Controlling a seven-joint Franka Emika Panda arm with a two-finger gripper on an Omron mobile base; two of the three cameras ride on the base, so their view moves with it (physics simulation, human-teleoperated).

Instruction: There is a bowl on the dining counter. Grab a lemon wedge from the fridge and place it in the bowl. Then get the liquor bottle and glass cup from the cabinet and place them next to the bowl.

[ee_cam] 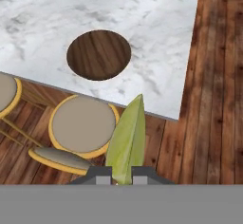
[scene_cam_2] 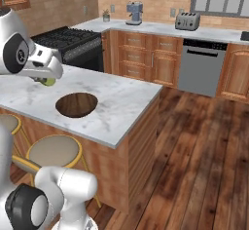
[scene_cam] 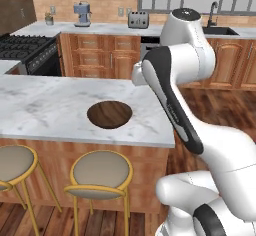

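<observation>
The claw (ee_cam: pixel 122 176) is gripping a lemon wedge (ee_cam: pixel 127 140), its two fingers closed almost together on the thick end of the slice while the pointed tip is sticking out ahead of them. The wedge is looking light, soft and wet, so it is likely to slip or squash if squeezed hard; the firm rind along its back is probably the best place to hold it, and the present grip near the butt end is seeming adequate for a short carry. In the hand view the wedge is hanging over the near edge of the bench (ee_cam: pixel 156 38), above a round stool (ee_cam: pixel 83 123), with the bowl (ee_cam: pixel 98 54) lying farther in on the marble, well apart from the claw. In the right base view the wedge (scene_cam_2: pixel 47 82) is showing as a small green-yellow bit under the hand, near the bowl (scene_cam_2: pixel 76 104) but off to its side and higher. The bowl is sitting empty and flat on the bench, so the claw is probably needing to move in over it before letting go.
</observation>
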